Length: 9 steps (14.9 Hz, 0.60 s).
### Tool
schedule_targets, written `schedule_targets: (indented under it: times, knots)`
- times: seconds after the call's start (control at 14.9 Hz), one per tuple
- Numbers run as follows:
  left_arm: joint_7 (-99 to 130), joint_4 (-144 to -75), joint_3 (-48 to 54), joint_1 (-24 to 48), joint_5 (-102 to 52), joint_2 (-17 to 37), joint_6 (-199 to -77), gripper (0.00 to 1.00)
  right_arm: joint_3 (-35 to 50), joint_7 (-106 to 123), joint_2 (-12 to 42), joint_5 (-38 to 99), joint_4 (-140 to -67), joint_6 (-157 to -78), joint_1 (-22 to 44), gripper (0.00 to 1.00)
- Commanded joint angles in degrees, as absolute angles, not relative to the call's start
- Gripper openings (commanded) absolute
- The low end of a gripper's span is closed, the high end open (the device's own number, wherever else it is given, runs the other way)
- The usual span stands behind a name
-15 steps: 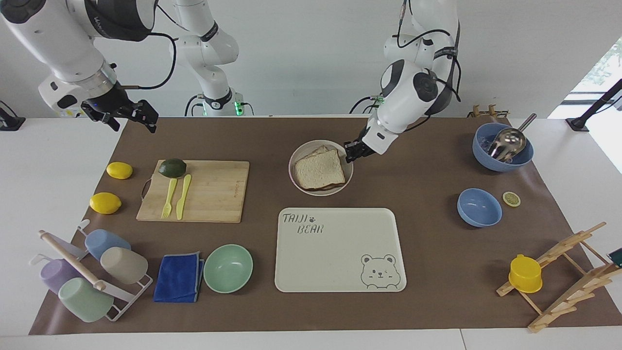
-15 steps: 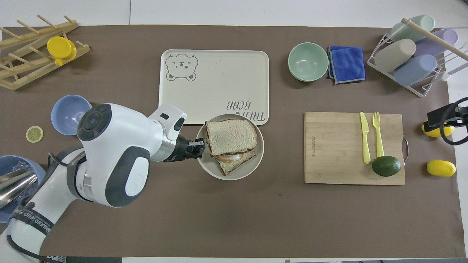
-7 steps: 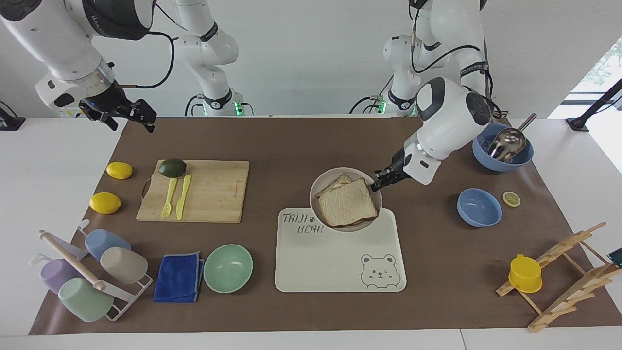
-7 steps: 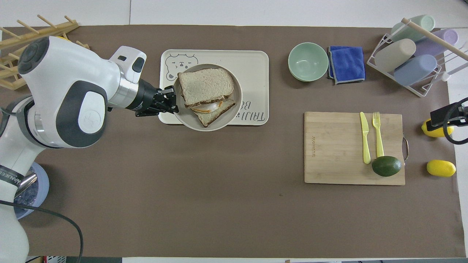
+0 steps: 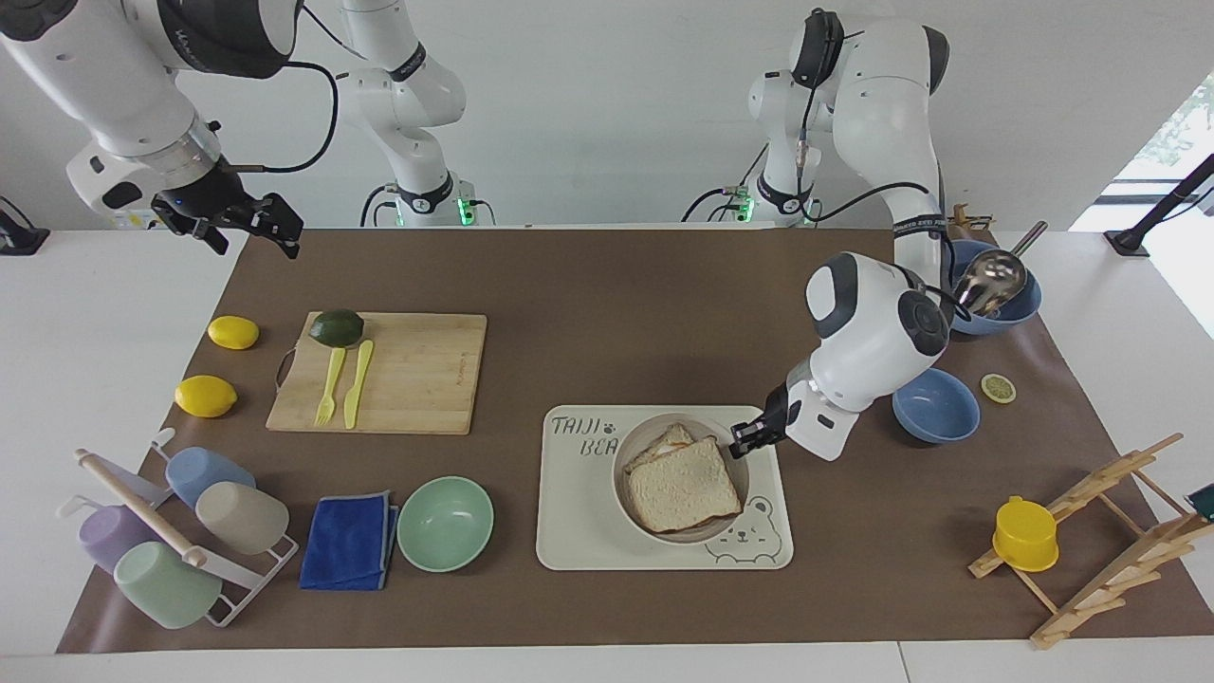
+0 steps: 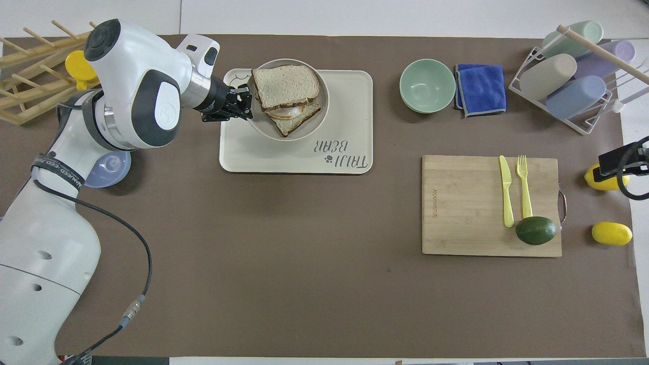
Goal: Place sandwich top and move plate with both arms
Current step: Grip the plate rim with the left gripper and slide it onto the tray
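One end effector, the left end effector (image 5: 741, 440), pinches the plate (image 5: 634, 506) rim over the bear tray (image 5: 579, 531), sandwich top (image 5: 685, 485) already placed; lowering and release look next, while the right end effector (image 5: 248, 220) waits, fingers apart.

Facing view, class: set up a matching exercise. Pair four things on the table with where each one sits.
Things:
1. plate
2. sandwich top
3. avocado
4. yellow cup

Places:
A. on the wooden drying rack
B. on the cutting board
C. just above the bear tray, its rim held by the left gripper
D. topmost in the plate

Pairs: 1-C, 2-D, 3-B, 4-A
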<state>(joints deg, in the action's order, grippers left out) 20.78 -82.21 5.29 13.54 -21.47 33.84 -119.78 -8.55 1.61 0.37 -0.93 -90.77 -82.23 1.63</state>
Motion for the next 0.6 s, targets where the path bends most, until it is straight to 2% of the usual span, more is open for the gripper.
schedule_targets:
  times: [0.0, 0.27, 0.54]
  knots:
    - [16.8, -83.3, 5.4, 14.0, -21.1, 34.0, -122.0, 0.0, -7.9, 3.3, 0.1, -1.2, -90.7, -82.4, 0.6, 1.0]
    - [16.3, -90.8, 5.5, 15.3, -21.2, 32.0, -129.4, 0.0, -7.9, 3.3, -0.1, -1.2, -90.6, -82.4, 0.9, 1.0]
    - [16.0, -92.0, 5.5, 15.2, -21.2, 31.5, -129.3, 0.0, -7.8, 3.3, -0.3, -1.1, -90.6, -82.0, 1.0, 1.0]
